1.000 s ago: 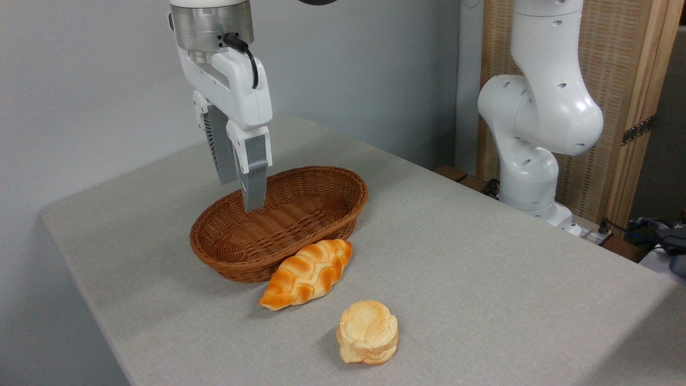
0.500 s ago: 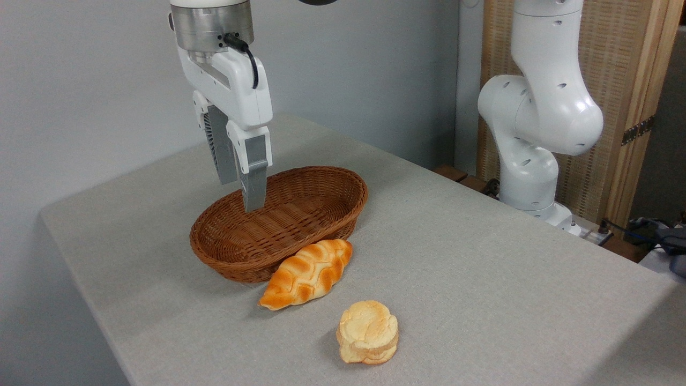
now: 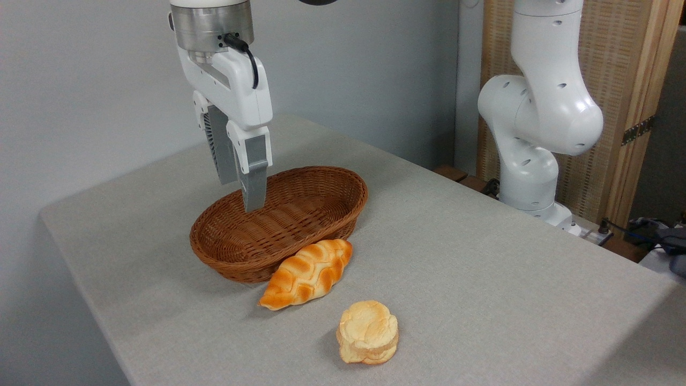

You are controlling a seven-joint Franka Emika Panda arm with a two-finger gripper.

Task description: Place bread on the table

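Your hand (image 3: 239, 190) hangs over the one basket (image 3: 278, 222) with nothing between its two fingers (image 3: 253, 182); you cannot tell how wide they stand from this angle. Outside the basket you have two breads on the surface (image 3: 482, 279): a braided loaf (image 3: 306, 274) touching the basket's near wall, and the round bun (image 3: 368, 332) near it, lying flat toward the front edge.

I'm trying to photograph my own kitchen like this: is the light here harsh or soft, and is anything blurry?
Fixed camera view: soft, even light, with only faint shadows under the bread, the braided loaf and the basket; no glare on the table; the gripper looks sharp, without motion blur.
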